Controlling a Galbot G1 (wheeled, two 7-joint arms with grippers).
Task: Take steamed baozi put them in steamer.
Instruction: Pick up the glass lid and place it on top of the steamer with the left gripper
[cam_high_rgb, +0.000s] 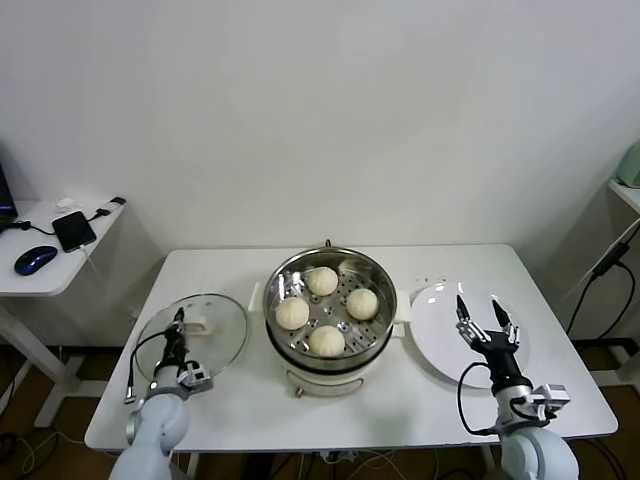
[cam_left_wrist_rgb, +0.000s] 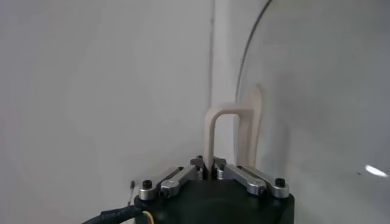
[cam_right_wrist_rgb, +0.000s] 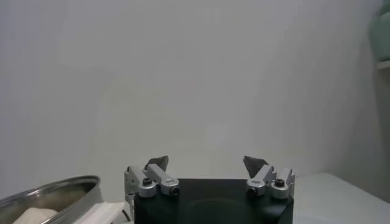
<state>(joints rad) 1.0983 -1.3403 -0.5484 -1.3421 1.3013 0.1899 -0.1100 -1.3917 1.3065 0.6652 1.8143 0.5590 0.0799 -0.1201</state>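
**Four buns in the steamer; left gripper closed on the lid handle**

The four small, round, cream-white steamed baozi (cam_high_rgb: 327, 310) lie on the perforated tray inside the round, shiny stainless-steel steamer (cam_high_rgb: 375, 335), which stands on a cream-white base at the centre of the white rectangular table (cam_high_rgb: 250, 410). One bun sits toward the rear of the tray, one toward the robot's left, one toward its right and one at the front. The buns are spaced apart. In the right wrist view, the steamer rim (cam_right_wrist_rgb: 52, 193) and a pale bun (cam_right_wrist_rgb: 36, 215) inside it appear at the frame edge.

The round glass lid (cam_high_rgb: 222, 340) lies flat on the table just beside the steamer, on the robot's left. Its cream-white loop handle (cam_high_rgb: 197, 324) stands upright at the lid centre. The left gripper (cam_high_rgb: 178, 322) is over the lid, with its fingers brought together on the handle (cam_left_wrist_rgb: 214, 131); in the left wrist view the fingertips (cam_left_wrist_rgb: 198, 162) pinch the near leg of the loop.

The flat, round white plate (cam_high_rgb: 435, 335) lies just beside the steamer on the robot's right. The right gripper (cam_high_rgb: 485, 318) hangs above the plate with its fingers (cam_right_wrist_rgb: 157, 163) spread wide, holding nothing.
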